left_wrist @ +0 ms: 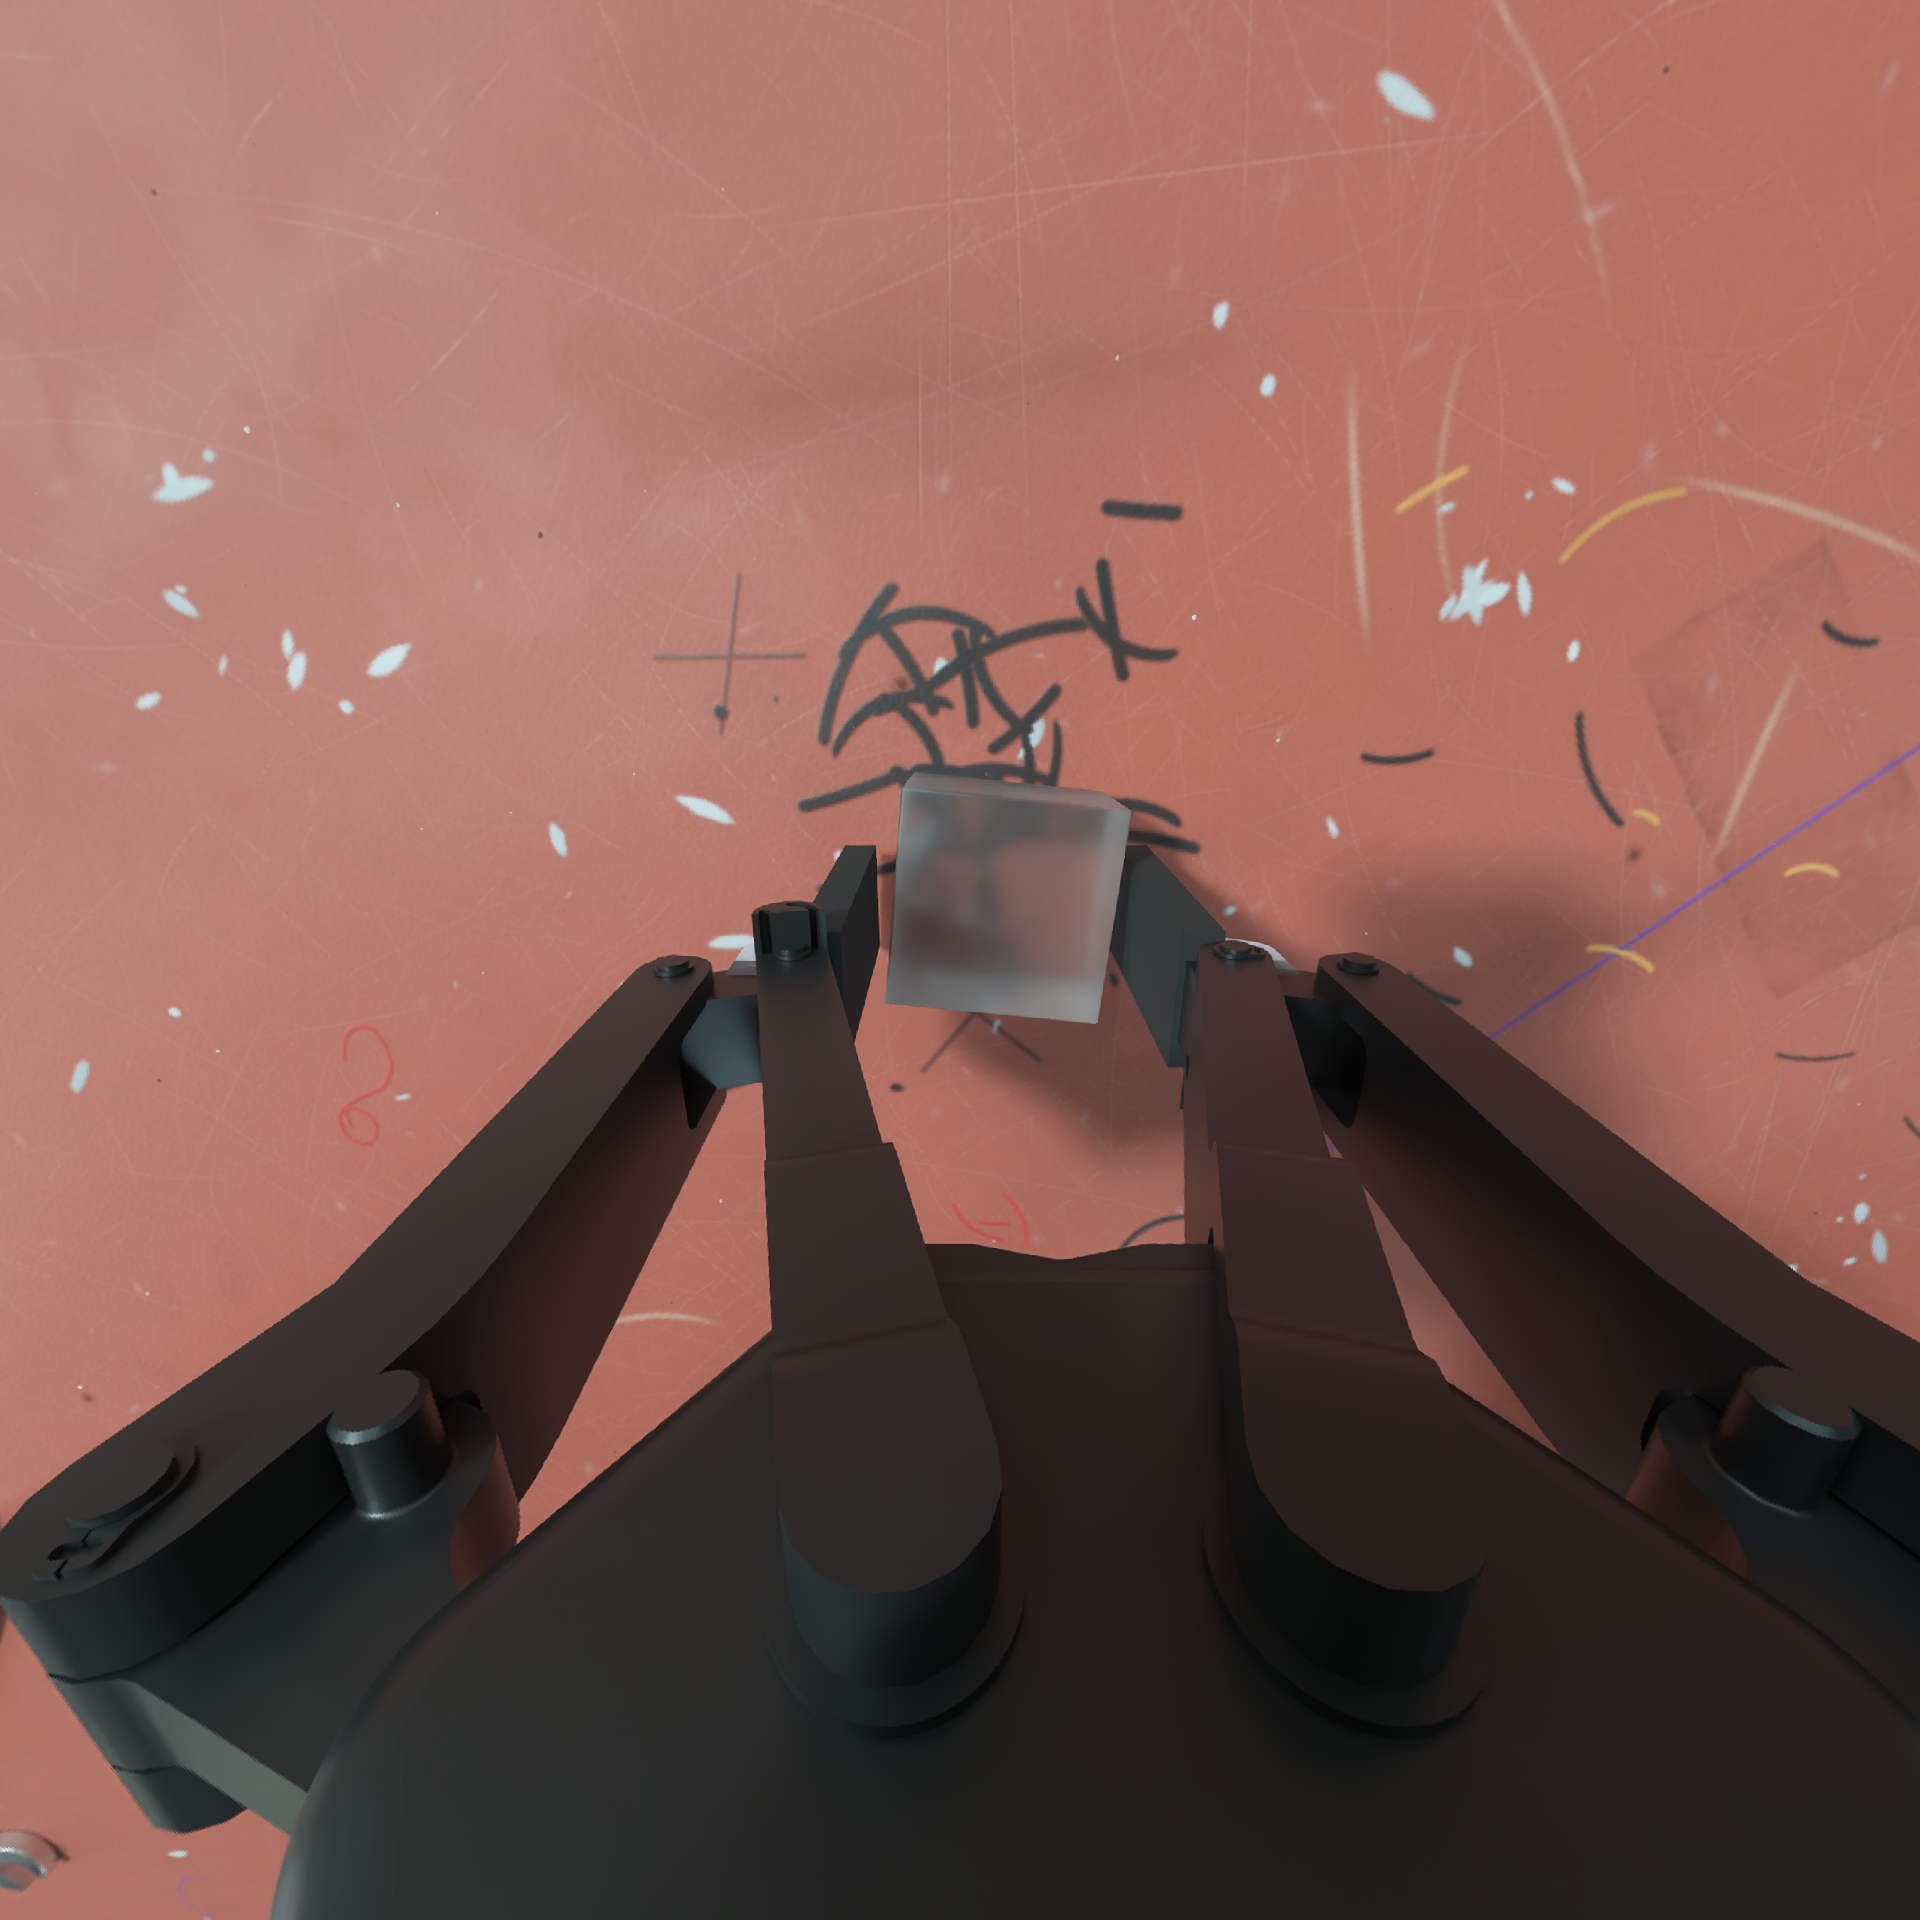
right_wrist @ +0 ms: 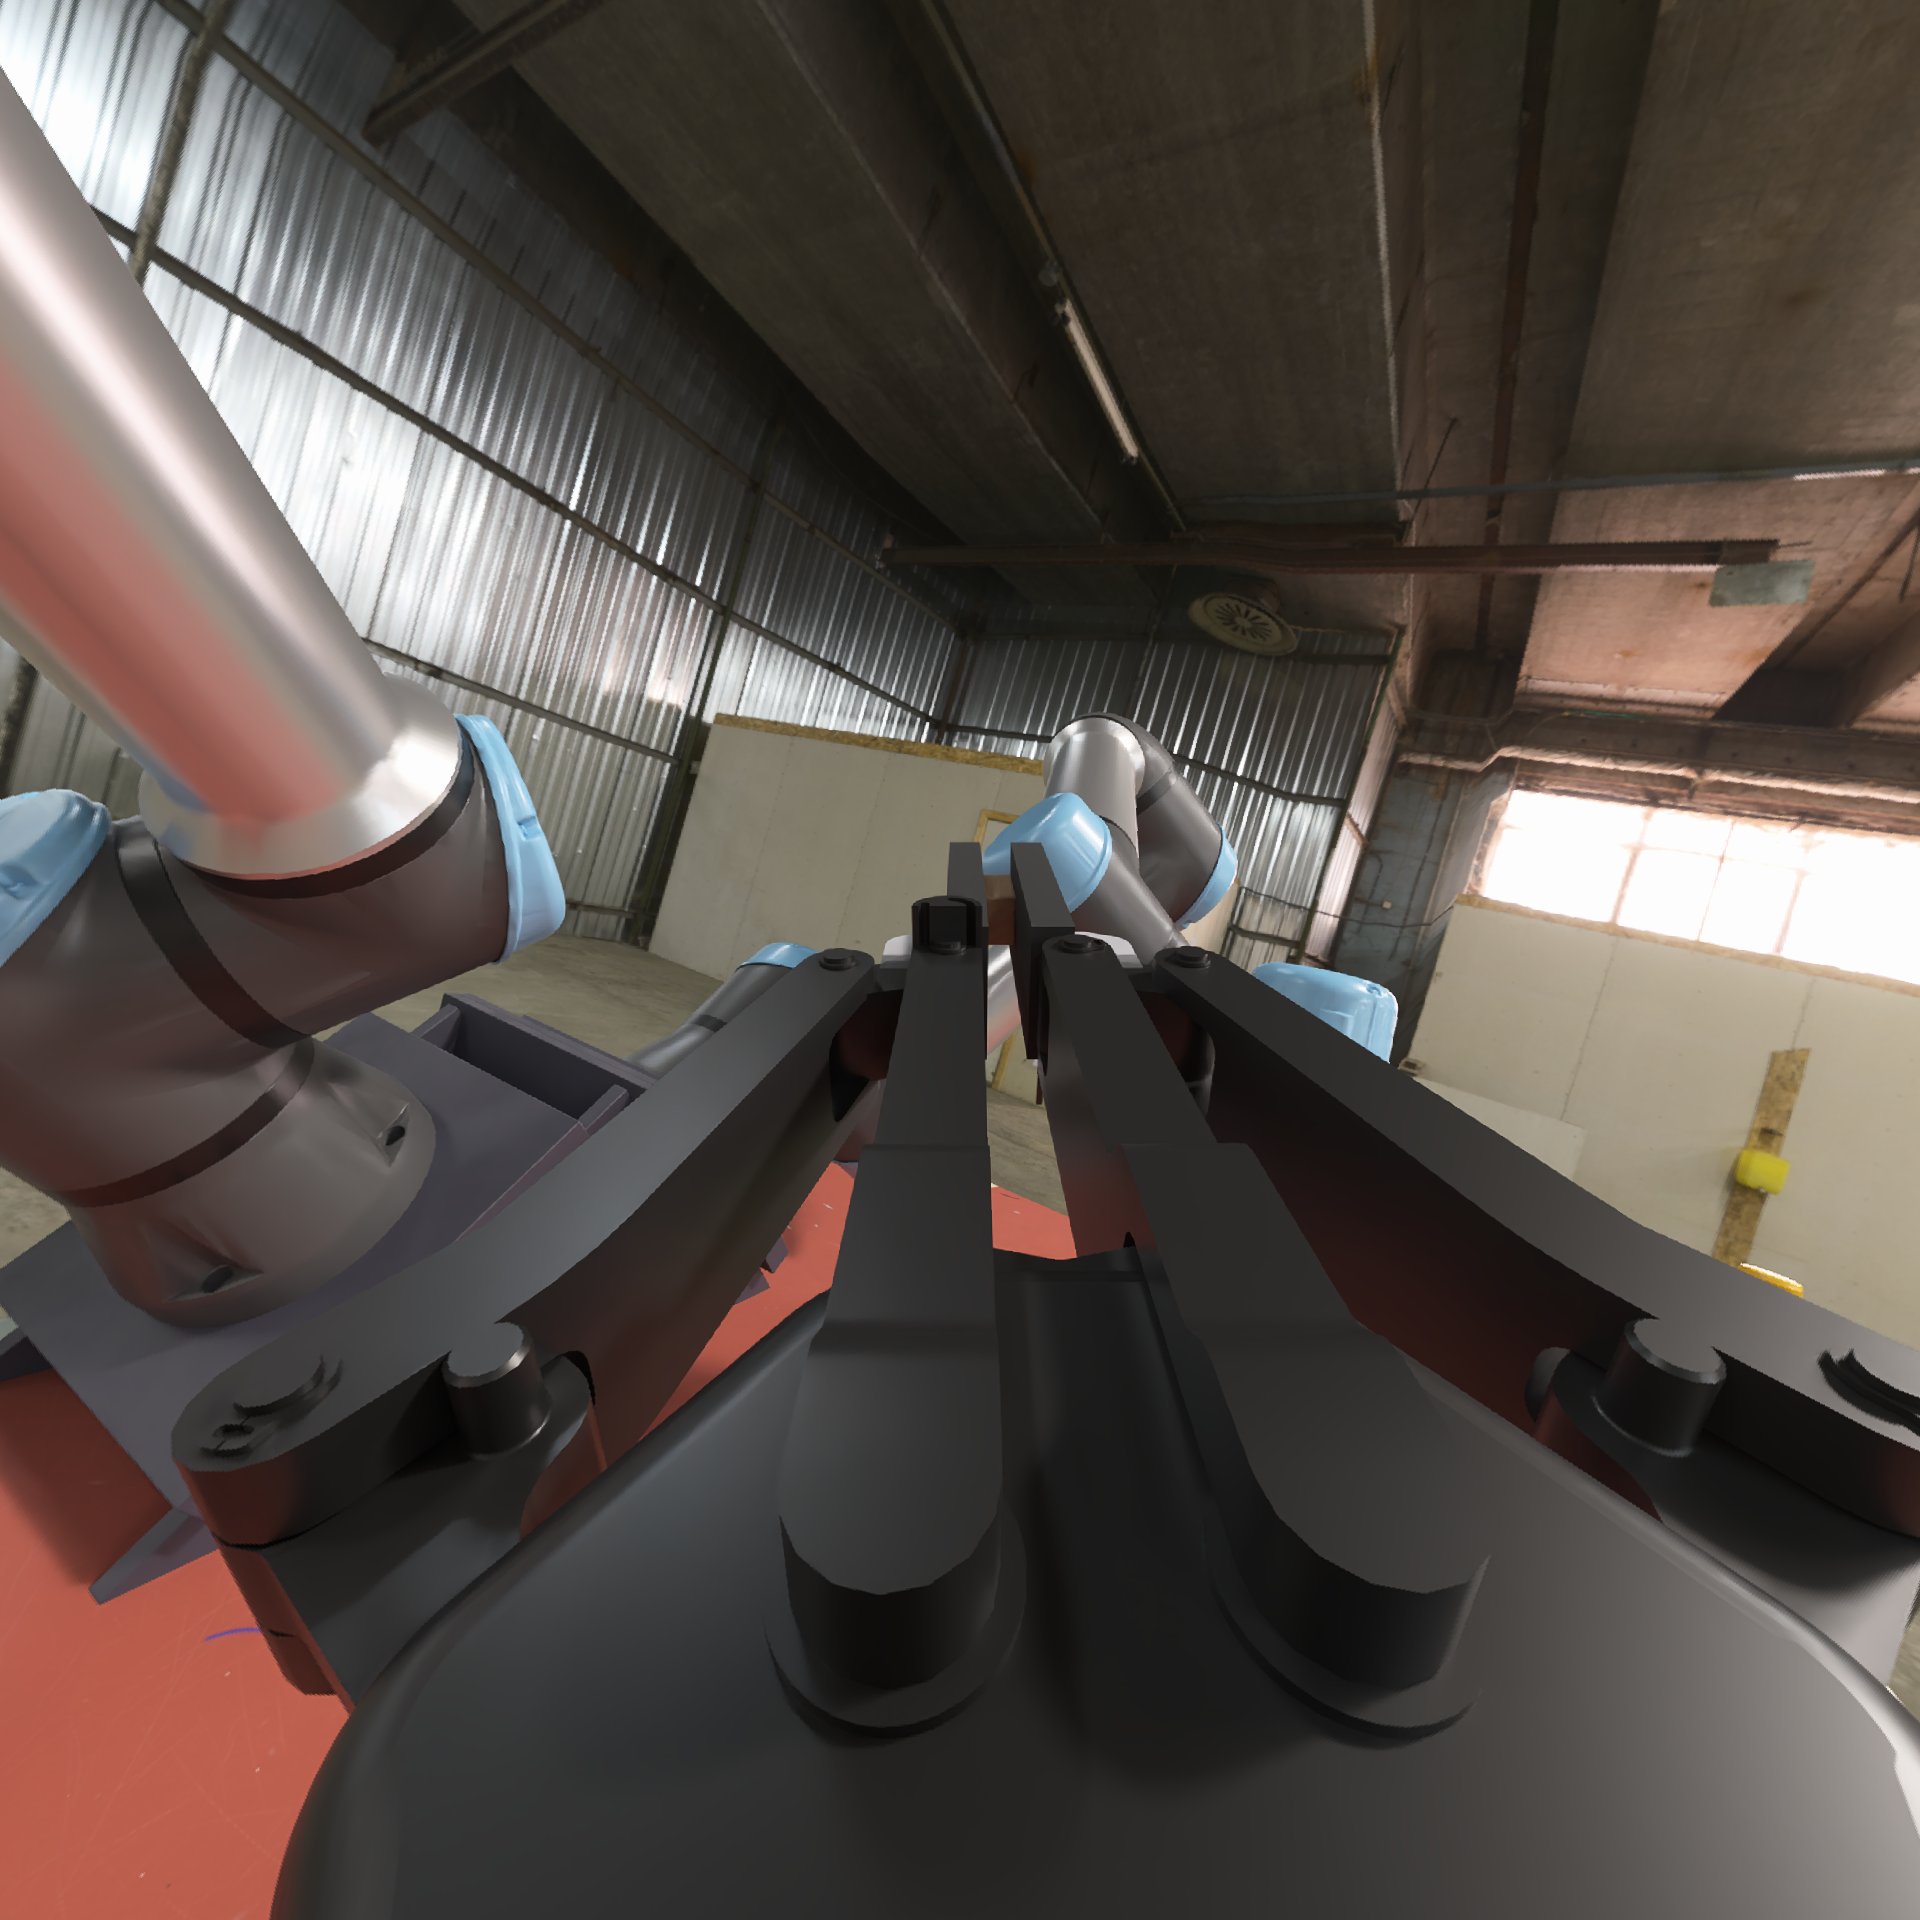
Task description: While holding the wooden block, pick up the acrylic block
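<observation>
Frosted, translucent acrylic block (left_wrist: 1006,904), cube-shaped, sits between my left gripper (left_wrist: 1003,883) pads, not clamped, on the scuffed red table (left_wrist: 520,416). My right gripper (right_wrist: 997,883) is nearly closed, pinching a brown wooden block (right_wrist: 1000,902) aloft.

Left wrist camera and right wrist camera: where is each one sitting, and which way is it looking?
Left wrist view: sits on the left gripper, facing down at the red table; its own fingers flank the frosted acrylic block, which rests on the table.
Right wrist view: sits on the right gripper, pointing up and outward at a hall's metal wall and ceiling; its fingers pinch a brown wooden block, and both arms' silver, blue-capped joints show.
Shared: only the red table, a sliver in the right view.
</observation>
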Tool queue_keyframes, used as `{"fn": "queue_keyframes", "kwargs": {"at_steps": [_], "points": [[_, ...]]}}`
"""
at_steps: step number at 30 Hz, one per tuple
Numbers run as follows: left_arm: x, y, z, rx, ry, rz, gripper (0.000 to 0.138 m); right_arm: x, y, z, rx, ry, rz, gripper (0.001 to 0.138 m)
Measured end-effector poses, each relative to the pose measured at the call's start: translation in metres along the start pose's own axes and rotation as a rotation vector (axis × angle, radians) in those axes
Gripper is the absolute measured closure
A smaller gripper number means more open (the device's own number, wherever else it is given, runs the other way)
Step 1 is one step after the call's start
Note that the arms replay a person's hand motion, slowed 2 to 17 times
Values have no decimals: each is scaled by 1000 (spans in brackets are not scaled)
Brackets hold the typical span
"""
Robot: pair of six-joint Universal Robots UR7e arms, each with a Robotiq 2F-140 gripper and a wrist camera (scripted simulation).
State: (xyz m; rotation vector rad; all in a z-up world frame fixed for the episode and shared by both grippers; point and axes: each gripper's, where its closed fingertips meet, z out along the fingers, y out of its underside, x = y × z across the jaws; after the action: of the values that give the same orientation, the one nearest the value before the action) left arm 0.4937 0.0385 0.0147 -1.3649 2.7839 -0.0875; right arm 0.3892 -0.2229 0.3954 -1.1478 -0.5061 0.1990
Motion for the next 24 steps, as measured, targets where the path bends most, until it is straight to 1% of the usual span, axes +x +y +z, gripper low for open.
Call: {"fn": "queue_keyframes", "kwargs": {"at_steps": [8,13,24], "points": [[1,-2,0,0,2,26,78,1,0,-1,-1,2,2,131],[0,-2,0,-2,2,27,78,2,1,-1,-3,3,3,131],[1,-5,2,-3,1,26,71,2,2,0,-6,4,4,131]]}}
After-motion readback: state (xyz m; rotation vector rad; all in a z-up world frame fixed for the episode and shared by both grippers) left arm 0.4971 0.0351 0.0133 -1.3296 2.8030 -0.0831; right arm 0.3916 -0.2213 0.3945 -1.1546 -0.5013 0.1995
